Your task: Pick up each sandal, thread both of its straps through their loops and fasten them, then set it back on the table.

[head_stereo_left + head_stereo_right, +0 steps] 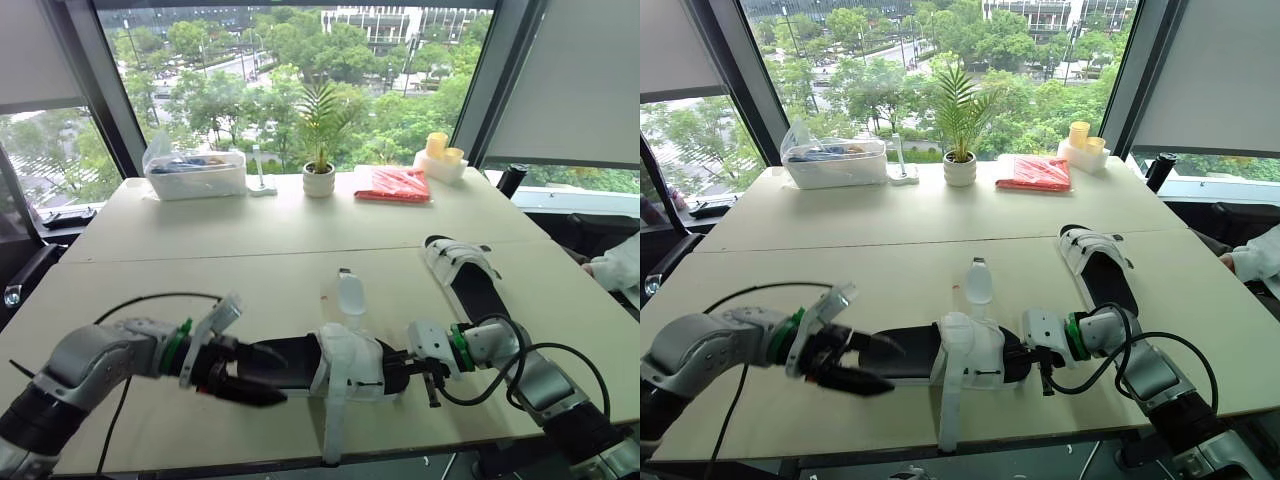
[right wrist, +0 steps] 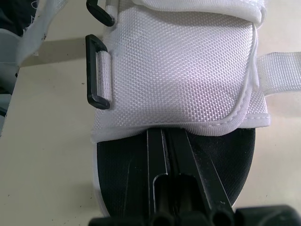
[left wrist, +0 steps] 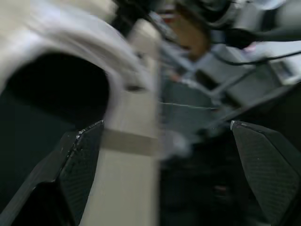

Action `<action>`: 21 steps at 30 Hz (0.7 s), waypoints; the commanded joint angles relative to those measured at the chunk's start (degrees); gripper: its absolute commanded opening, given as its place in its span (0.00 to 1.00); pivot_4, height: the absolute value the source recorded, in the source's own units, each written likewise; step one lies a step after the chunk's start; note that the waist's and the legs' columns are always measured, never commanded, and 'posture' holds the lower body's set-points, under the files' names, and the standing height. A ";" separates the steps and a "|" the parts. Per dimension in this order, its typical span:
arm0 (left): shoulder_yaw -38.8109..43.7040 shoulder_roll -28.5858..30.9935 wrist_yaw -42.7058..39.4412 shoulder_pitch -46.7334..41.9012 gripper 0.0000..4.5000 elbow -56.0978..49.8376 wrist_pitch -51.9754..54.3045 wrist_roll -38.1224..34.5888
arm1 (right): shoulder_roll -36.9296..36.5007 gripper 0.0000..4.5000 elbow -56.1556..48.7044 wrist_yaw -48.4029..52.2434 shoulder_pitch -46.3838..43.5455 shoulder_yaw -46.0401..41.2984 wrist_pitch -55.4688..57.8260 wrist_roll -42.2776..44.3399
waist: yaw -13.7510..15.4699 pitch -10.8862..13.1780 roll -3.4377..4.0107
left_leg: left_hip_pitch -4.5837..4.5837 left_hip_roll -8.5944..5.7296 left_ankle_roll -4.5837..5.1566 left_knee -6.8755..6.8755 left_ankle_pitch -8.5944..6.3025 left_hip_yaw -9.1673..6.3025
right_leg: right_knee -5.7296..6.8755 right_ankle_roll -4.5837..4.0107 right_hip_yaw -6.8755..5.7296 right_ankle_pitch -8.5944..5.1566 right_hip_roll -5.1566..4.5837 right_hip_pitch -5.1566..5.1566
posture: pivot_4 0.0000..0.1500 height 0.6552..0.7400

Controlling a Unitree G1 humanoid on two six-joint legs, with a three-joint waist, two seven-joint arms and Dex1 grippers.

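While right jaws rest closed against sandal (image 1: 345, 365) toe, left jaws gape wide at heel: grip dangling strap's end firmly.

table (image 1: 200, 250) | near sandal (image 1: 345, 365) lies crosswise at front edge | one of its straps just behind it | second sandal (image 1: 462, 275) behind, rightward | far edge, left to right: bin (image 1: 195, 173), plant pot (image 1: 319, 180), packet (image 1: 395, 185)

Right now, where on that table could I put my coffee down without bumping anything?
The wide middle strip of the table is bare, between the plastic bin, potted plant and red packet behind and the near sandal. Crowded front and right: left end effector, right end effector, near sandal with its straps, second sandal.
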 commanded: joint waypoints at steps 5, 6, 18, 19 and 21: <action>-0.92 -8.01 11.47 1.81 0.99 -6.92 6.14 -1.45 | -0.72 0.00 1.61 0.93 1.54 2.29 1.78 -2.88 | 0.01 -0.01 -0.02 | 0.01 0.00 -0.14 -0.01 -0.08 0.00 | -0.03 -0.17 0.01 -0.08 -0.06 0.01 | 1.00 1.00; -1.46 -9.55 13.16 1.74 0.99 -6.78 6.36 -0.44 | -0.81 0.00 1.47 0.96 1.53 2.22 1.88 -2.80 | 0.02 -0.02 0.00 | 0.01 0.00 -0.14 -0.04 -0.08 0.00 | -0.05 -0.17 0.02 -0.08 -0.07 0.01 | 1.00 1.00; -6.84 -21.77 21.88 2.18 0.99 -4.01 3.83 10.52 | -1.98 0.00 -1.63 1.38 3.01 1.36 3.90 -2.23 | 0.20 -0.03 0.00 | -0.01 -0.01 -0.17 -0.17 -0.10 0.01 | -0.18 -0.19 0.02 -0.10 -0.11 -0.01 | 1.00 1.00; -6.97 -22.56 21.95 2.34 0.94 -3.84 3.59 10.93 | -1.95 0.00 -1.70 1.39 2.97 1.36 4.02 -2.25 | 0.20 -0.03 0.01 | -0.01 -0.01 -0.17 -0.18 -0.10 0.01 | -0.18 -0.19 0.02 -0.10 -0.11 -0.01 | 1.00 1.00; -6.47 -24.17 22.58 2.74 0.81 -3.50 3.67 11.18 | -1.93 0.00 -1.71 1.40 2.91 1.34 4.10 -2.33 | 0.18 -0.03 0.01 | -0.01 -0.01 -0.17 -0.23 -0.10 0.02 | -0.23 -0.19 0.02 -0.10 -0.11 -0.02 | 1.00 1.00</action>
